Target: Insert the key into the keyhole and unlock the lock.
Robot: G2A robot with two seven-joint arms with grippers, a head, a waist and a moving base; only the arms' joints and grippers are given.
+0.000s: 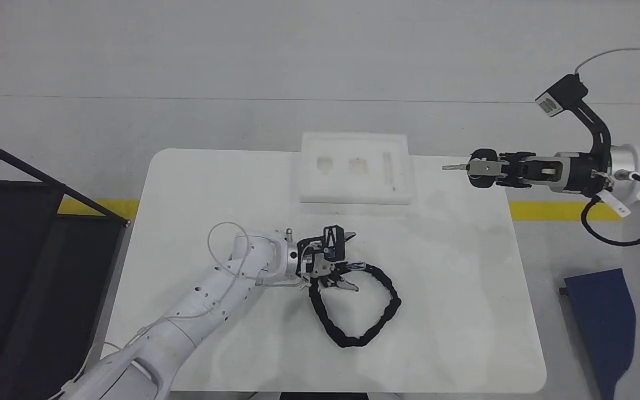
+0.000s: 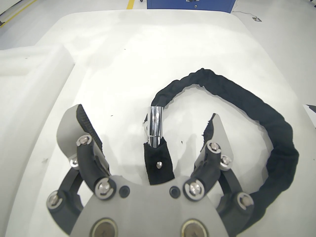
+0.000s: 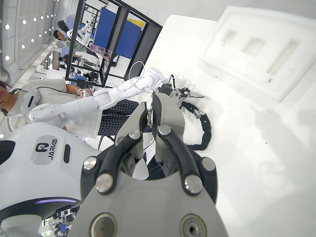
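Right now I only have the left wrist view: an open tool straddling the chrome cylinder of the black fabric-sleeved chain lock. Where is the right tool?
Observer: The right tool hangs over the right part of the table, just past the end of the white foam tray and well apart from the black fabric-sleeved chain lock.
Operator: Is it holding anything?
Observer: Yes, it is shut on a small thin metal key, whose tip points toward the tray.
Operator: Does the chain close into a loop behind my camera?
Observer: It appears so. In the top view the chain curves round and both ends meet under the left tool.
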